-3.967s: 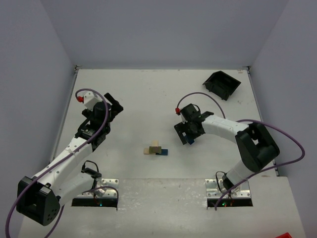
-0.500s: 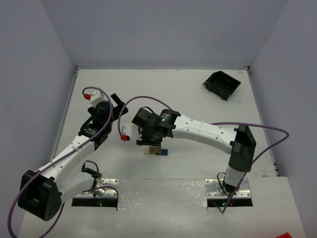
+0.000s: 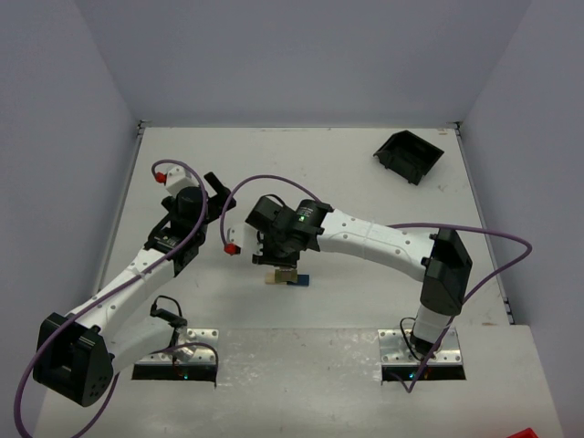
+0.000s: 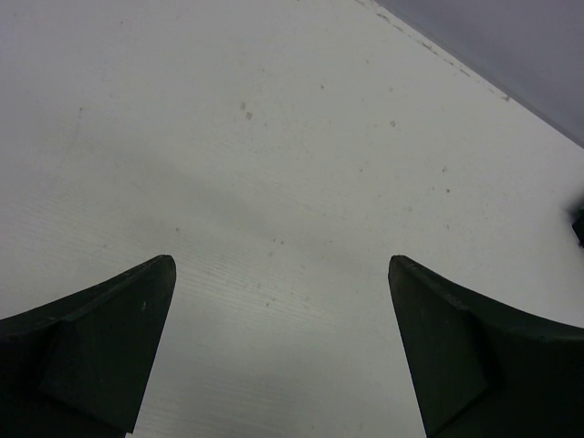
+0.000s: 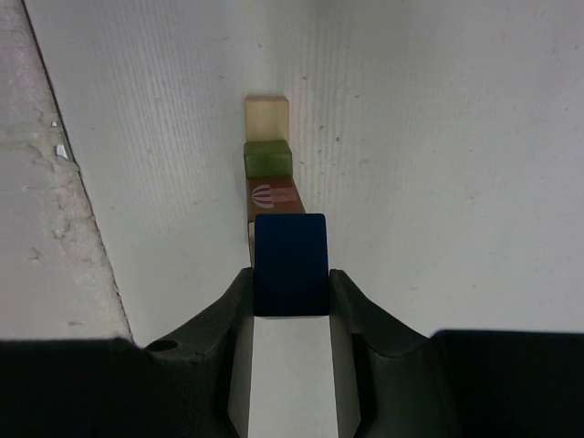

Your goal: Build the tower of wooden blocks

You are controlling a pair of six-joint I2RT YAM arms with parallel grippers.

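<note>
My right gripper (image 5: 290, 276) is shut on a dark blue block (image 5: 290, 263), which sits between its two fingertips. Beyond it, in one line, lie a reddish brown block (image 5: 276, 193) with a white mark, an olive green block (image 5: 267, 157) and a pale tan block (image 5: 266, 116). In the top view my right gripper (image 3: 285, 266) hovers over these blocks at the table's middle; the tan block (image 3: 271, 277) and the blue block (image 3: 301, 280) show beside it. My left gripper (image 3: 215, 188) is open and empty over bare table, left of the blocks; its wrist view shows the jaws (image 4: 281, 266) wide apart.
A black plastic bin (image 3: 408, 155) stands at the back right. The white table (image 3: 365, 301) has grey walls on three sides. A rough pale strip (image 5: 46, 237) runs along the left of the right wrist view.
</note>
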